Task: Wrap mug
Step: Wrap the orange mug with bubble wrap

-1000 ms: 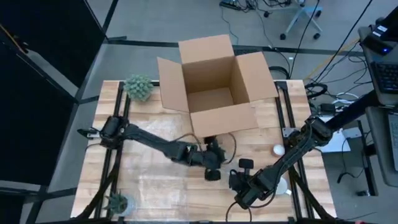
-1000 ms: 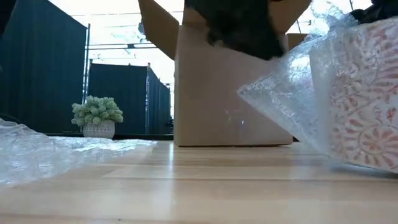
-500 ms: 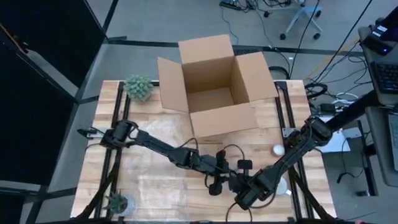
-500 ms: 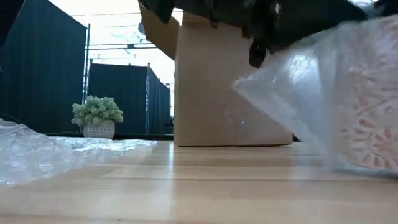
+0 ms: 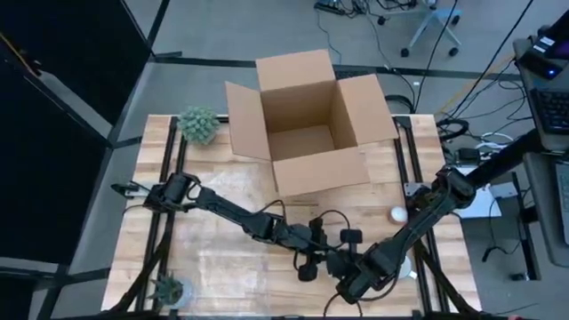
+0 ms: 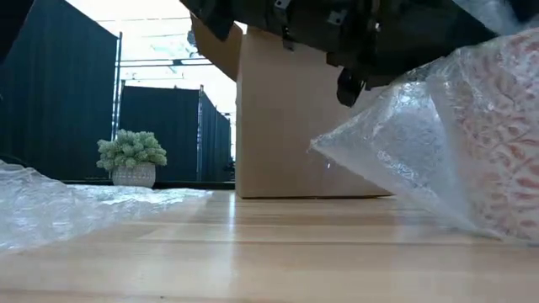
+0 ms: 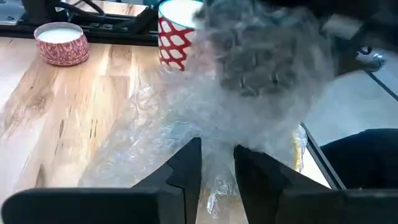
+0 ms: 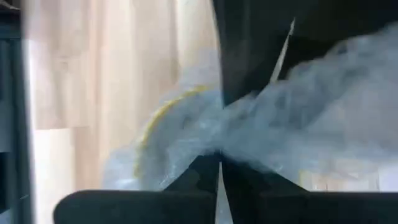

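The mug was mostly veiled by bubble wrap at the table's near right, only its red pattern showing through. The left gripper reached low across from the left, fingers slightly parted around a wrap fold. The right gripper, angled in from the right, was pinched together on the wrap.

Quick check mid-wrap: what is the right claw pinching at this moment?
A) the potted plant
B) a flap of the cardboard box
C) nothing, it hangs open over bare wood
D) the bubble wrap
D: in the right wrist view the right claw has its fingers closed together on a bunched fold of the bubble wrap, well away from the cardboard box at the table's far edge.
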Action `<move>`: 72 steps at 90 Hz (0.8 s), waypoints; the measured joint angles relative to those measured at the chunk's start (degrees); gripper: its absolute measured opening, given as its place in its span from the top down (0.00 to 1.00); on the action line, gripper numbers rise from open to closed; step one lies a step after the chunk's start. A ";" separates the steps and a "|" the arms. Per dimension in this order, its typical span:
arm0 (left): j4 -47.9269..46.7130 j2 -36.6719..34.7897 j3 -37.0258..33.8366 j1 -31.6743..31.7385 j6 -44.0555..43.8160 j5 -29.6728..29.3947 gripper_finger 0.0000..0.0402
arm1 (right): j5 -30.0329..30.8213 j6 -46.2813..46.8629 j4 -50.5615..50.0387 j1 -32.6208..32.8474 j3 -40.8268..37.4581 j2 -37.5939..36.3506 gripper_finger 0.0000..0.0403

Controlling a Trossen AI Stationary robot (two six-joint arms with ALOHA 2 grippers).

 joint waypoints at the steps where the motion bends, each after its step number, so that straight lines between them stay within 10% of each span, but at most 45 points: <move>1: -0.01 0.01 -0.01 0.00 0.00 0.00 0.80 | 0.04 0.16 -0.45 0.15 0.35 -0.01 0.99; 57: 0.54 0.01 -0.16 0.04 -0.11 -0.42 0.80 | 18.99 7.90 -17.00 2.02 10.06 -0.22 0.99; 72: 0.58 0.01 -0.18 0.04 -0.33 -0.44 0.80 | 10.39 4.57 -9.72 -0.06 7.51 1.52 0.99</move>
